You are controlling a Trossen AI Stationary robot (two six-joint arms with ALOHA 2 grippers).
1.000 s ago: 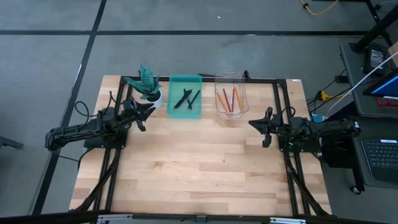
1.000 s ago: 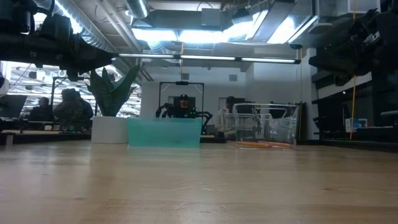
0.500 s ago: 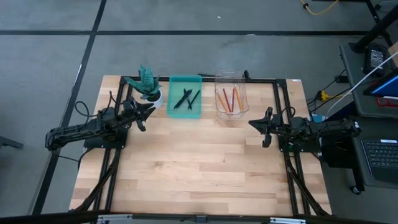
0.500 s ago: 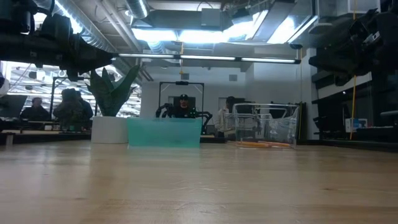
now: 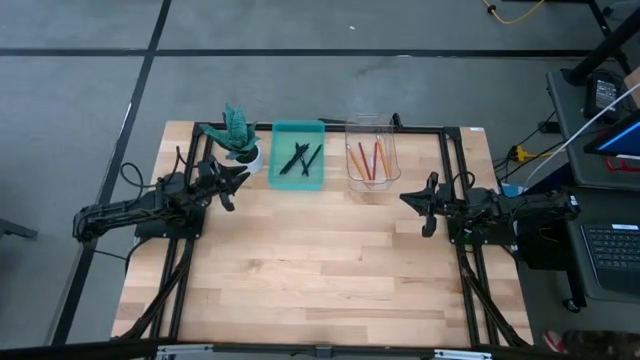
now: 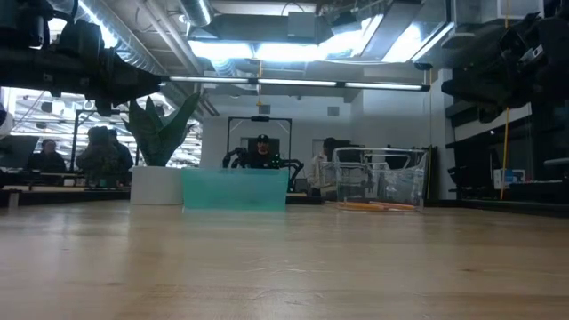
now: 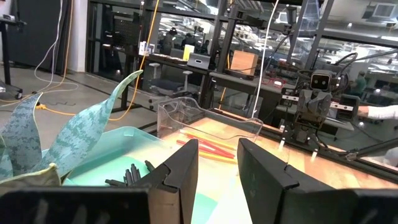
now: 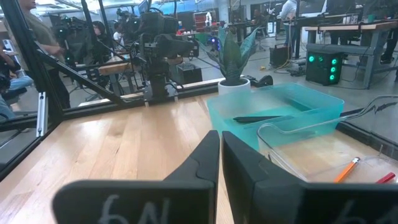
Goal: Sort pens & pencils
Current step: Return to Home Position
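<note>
The black pens (image 5: 300, 158) lie crossed in a loose heap on the floor of the green bin (image 5: 297, 125), and the orange and red pencils (image 5: 367, 160) lie roughly side by side in the clear bin (image 5: 372, 120) just at its 3 o'clock. Both kinds look light, thin and stiff, with smooth barrels that would likely roll or slip. A pinch across the middle of the shaft seems the safest hold, taking the topmost stick first where they overlap. None lies loose on the tabletop (image 5: 320, 270), so the sorting looks finished. The two bins stand at the tabletop's 12 o'clock edge, with a potted plant (image 5: 237, 127) at 9 o'clock of the green bin. The left arm (image 5: 150, 208) rests folded at the tabletop's 9 o'clock side, near the plant, its jaws spread a little and holding nothing. The right arm (image 5: 500, 212) rests at the 3 o'clock side, its jaws pressed almost together and empty.
</note>
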